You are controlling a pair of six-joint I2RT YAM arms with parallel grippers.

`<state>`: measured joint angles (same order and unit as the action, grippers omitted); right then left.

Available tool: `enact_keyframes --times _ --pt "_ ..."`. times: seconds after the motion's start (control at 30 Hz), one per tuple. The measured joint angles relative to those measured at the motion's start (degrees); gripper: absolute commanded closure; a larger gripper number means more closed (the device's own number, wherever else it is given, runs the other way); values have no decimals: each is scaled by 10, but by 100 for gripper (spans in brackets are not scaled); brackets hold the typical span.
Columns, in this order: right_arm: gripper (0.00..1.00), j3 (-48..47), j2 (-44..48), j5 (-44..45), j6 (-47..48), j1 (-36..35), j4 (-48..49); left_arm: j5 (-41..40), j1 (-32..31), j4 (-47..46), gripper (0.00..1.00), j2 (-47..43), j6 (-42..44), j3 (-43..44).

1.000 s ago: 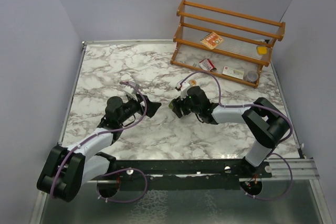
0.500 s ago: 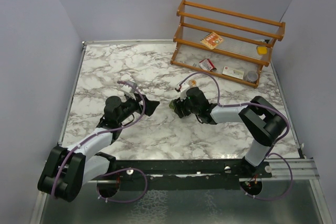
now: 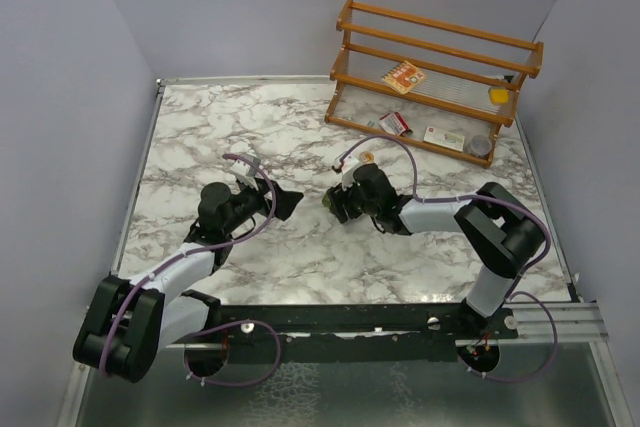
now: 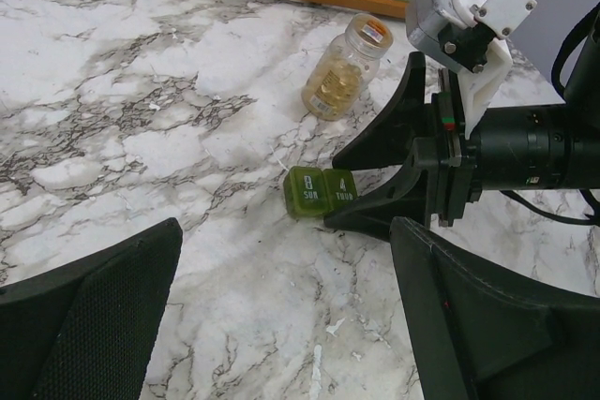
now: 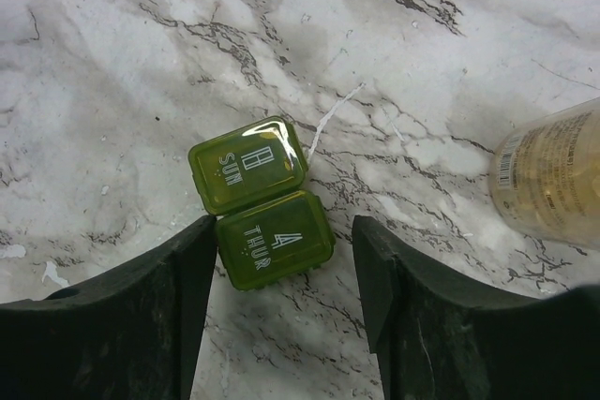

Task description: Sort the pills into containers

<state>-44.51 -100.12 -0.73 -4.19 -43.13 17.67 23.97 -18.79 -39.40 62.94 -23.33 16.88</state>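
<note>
The olive-green pill box lies on the marble with two lids shut, marked SUN and THUR. My right gripper is open and low over it, its fingers either side of the THUR compartment, the left finger close against the box. The clear bottle stands capped just behind, with yellow pills showing inside. My left gripper is open and empty, pointing at the box from a short way off. In the top view both grippers, left and right, face each other mid-table.
A wooden rack stands at the back right with a printed card, a yellow block, red-and-white cartons and a small dark jar. Grey walls enclose the table.
My right gripper has edged slightly toward the far left over the pill box. The left arm has barely moved.
</note>
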Motion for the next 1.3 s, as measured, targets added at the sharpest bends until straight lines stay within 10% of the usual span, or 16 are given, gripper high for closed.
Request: enact_keyframes --times 0.13,0.43,0.57,0.63,0.9,1.0,1.3 --pt "98 -4 -4 0 1 0 0 0 1 0 6 0 -2 0" --pt "99 -4 -4 -3 4 0 2 0 6 0 12 7 -3 0" --pt "99 1 -2 -3 5 0 7 0 7 0 57 12 -4 0" --pt "99 6 3 -3 5 0 8 0 8 0 64 14 -5 0" --pt "99 12 44 -16 9 0 -7 38 9 -24 60 23 -2 0" --pt "99 19 82 -30 14 0 -18 84 9 -46 10 33 0 3" --pt "99 39 230 -93 29 -4 -62 195 9 -159 19 125 -56 24"
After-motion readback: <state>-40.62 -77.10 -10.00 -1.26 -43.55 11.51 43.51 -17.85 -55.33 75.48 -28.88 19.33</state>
